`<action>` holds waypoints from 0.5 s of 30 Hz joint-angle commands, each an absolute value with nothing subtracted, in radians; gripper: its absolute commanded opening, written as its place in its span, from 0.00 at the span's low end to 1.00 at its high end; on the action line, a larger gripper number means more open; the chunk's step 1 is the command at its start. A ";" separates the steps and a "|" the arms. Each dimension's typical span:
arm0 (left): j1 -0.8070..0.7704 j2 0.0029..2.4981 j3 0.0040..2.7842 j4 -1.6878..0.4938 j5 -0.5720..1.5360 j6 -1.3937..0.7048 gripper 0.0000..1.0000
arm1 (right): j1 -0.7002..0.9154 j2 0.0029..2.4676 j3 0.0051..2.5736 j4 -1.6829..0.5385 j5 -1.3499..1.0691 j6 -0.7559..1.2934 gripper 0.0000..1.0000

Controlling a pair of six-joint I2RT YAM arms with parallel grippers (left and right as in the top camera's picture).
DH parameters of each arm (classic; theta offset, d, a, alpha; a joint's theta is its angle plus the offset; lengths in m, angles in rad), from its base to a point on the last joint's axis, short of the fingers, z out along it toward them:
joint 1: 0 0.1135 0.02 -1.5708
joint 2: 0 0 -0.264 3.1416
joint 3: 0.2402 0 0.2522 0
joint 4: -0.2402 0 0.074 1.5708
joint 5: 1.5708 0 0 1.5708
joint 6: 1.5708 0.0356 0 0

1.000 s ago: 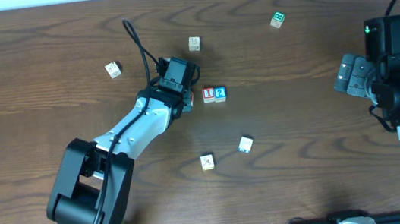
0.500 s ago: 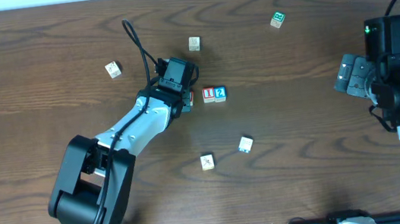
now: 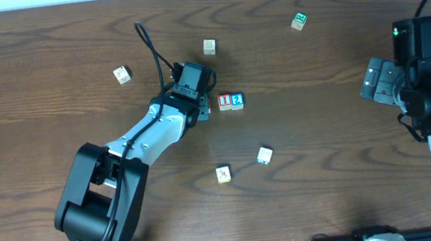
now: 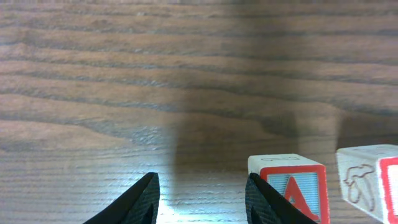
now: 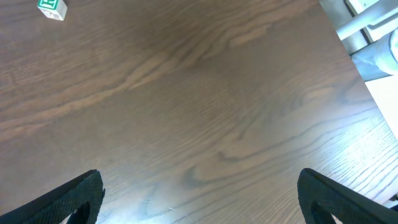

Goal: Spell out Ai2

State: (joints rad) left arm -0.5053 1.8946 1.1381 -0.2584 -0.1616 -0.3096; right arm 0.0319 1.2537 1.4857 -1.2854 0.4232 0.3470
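A block sits just outside my left gripper's right finger, jaws parted and empty. I'd nudge it gently rightward, squarely, until it meets the neighbouring block.

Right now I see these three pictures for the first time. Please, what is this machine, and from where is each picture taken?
Two robot arms work at a wooden table. One picture looks down from above. The other two come from a camera on each wrist. Small blocks lie scattered, such as the green block. The left gripper is open and empty. The A block stands just beside one finger, in line with the red block and the blue 2 block. The right gripper is open over bare wood, holding nothing.
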 commanded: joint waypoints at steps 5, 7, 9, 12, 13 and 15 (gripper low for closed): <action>-0.512 1.908 1.132 -0.250 -0.130 -0.296 0.46 | 0.026 1.255 1.483 -1.285 0.437 0.336 0.99; -0.512 1.908 1.132 -0.249 -0.129 -0.296 0.46 | 0.026 1.255 1.483 -1.285 0.437 0.336 0.99; -0.512 1.908 1.132 -0.249 -0.129 -0.296 0.46 | 0.026 1.255 1.483 -1.285 0.437 0.336 0.99; -0.512 1.908 1.132 -0.245 -0.115 -0.296 0.46 | 0.026 1.255 1.483 -1.285 0.437 0.336 0.99; -0.512 1.908 1.132 -0.241 -0.104 -0.296 0.46 | 0.026 1.255 1.483 -1.285 0.437 0.336 0.99; -0.512 1.908 1.132 -0.234 -0.081 -0.300 0.46 | 0.026 1.255 1.483 -1.285 0.437 0.336 0.99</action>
State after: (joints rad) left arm -0.5079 1.8946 1.1381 -0.2386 -0.1162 -0.3096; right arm 0.0319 1.2537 1.4857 -1.2854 0.4229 0.3470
